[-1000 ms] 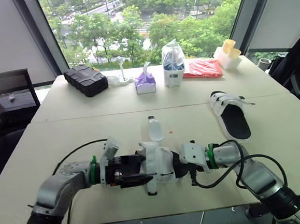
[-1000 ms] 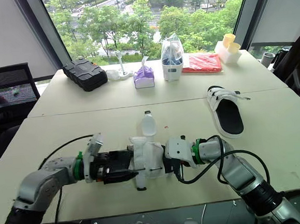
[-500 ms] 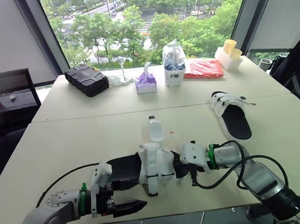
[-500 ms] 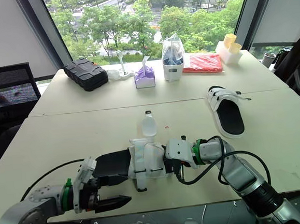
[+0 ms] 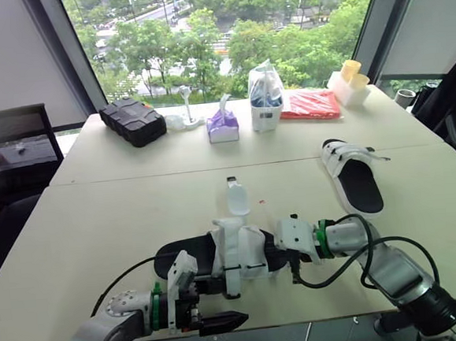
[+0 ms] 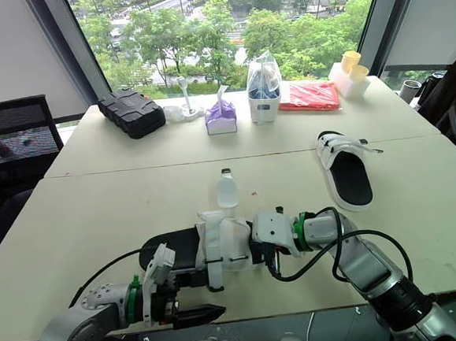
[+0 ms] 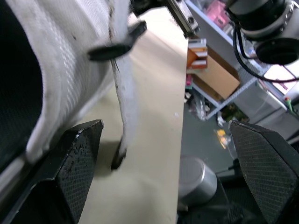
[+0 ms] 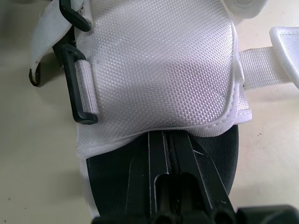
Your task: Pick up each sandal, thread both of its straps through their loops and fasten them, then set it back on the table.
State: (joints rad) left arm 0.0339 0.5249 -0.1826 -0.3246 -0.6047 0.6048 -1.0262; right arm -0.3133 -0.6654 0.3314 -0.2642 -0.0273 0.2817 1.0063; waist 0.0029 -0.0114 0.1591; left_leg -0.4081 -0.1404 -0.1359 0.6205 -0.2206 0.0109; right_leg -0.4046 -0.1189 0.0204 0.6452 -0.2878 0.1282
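Left tool (image 5: pixel 232 321) drawn back off the sandal (image 5: pixel 242 252), spread open, right tool (image 8: pixel 169 149) pressed together under its white upper.

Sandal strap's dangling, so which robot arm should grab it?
Left. The left gripper is open right beside the loose strap. The right gripper is tucked under the sandal upper, probably steadying it.

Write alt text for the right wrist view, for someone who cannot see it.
Close-up of a sandal on a beige table: a white woven upper over a black footbed, the shut right end effector resting along the footbed. Two black plastic loops sit along one side, a strap end loose beside them.
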